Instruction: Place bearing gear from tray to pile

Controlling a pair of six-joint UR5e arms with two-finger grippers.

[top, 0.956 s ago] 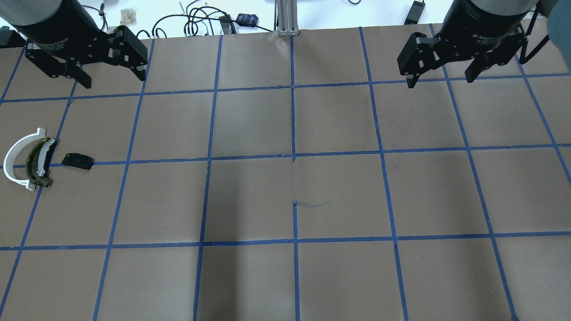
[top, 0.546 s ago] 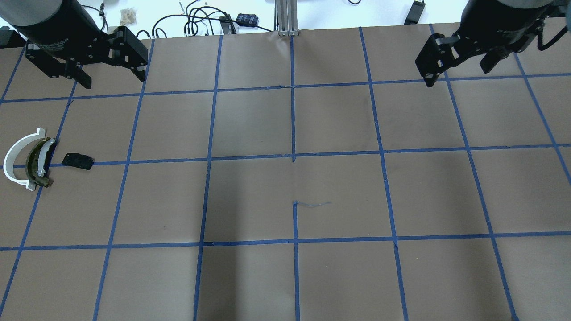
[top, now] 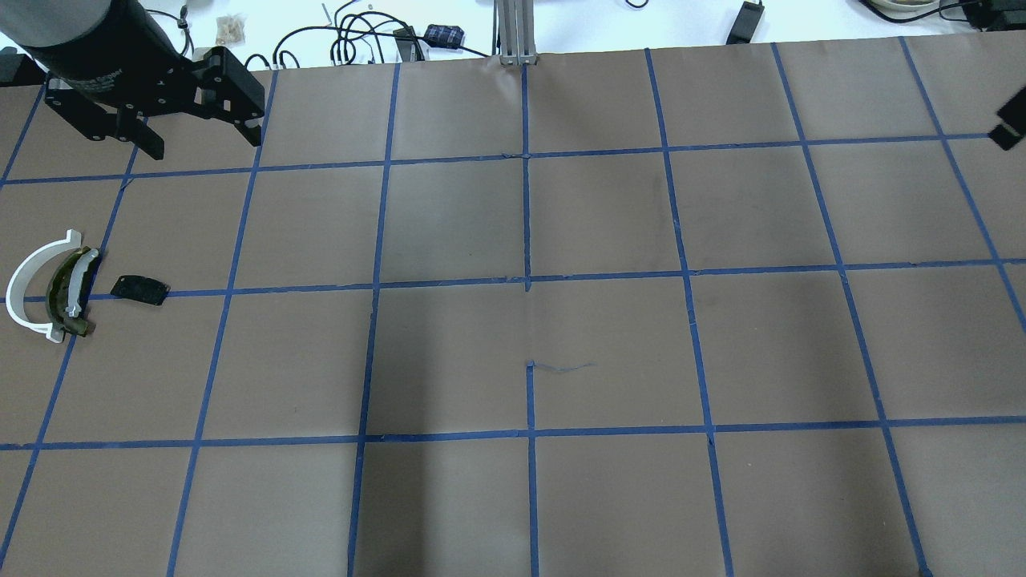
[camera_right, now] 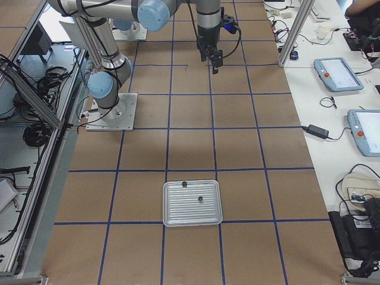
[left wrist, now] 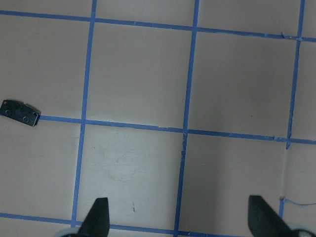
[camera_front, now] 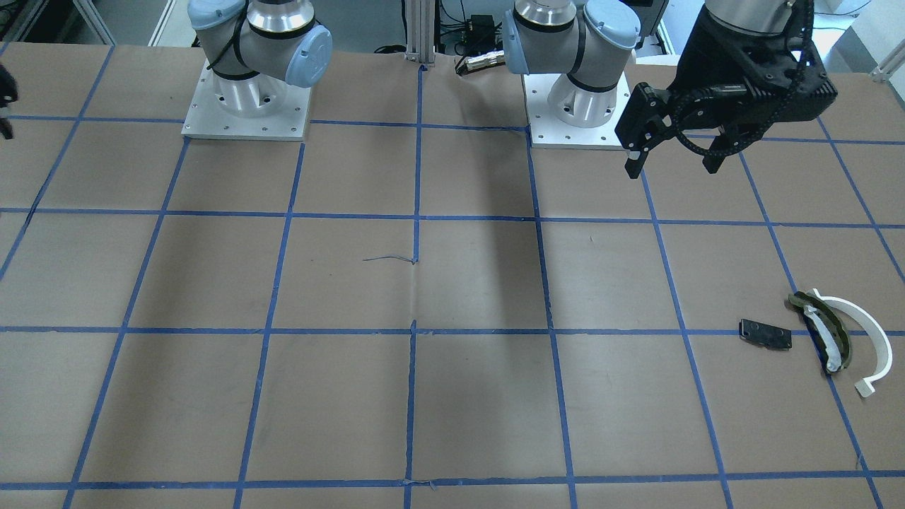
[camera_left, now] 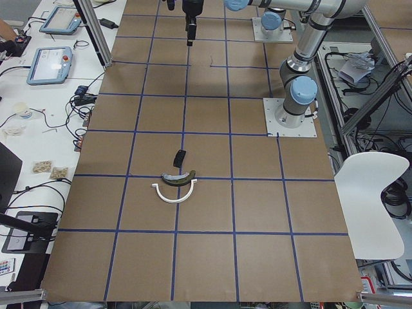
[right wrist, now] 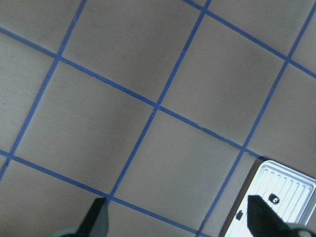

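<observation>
Where it lies, the bearing gear (camera_right: 200, 198) looks tiny, black.

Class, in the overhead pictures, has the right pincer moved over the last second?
Yes. The right pincer has slid toward the view's right, away from the metal post at the table's far edge, nearly out of frame.

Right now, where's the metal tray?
The metal tray lies near the end of the table on the robot's right, low centre in the exterior right view; its corner shows at the right wrist view's bottom right.
</observation>
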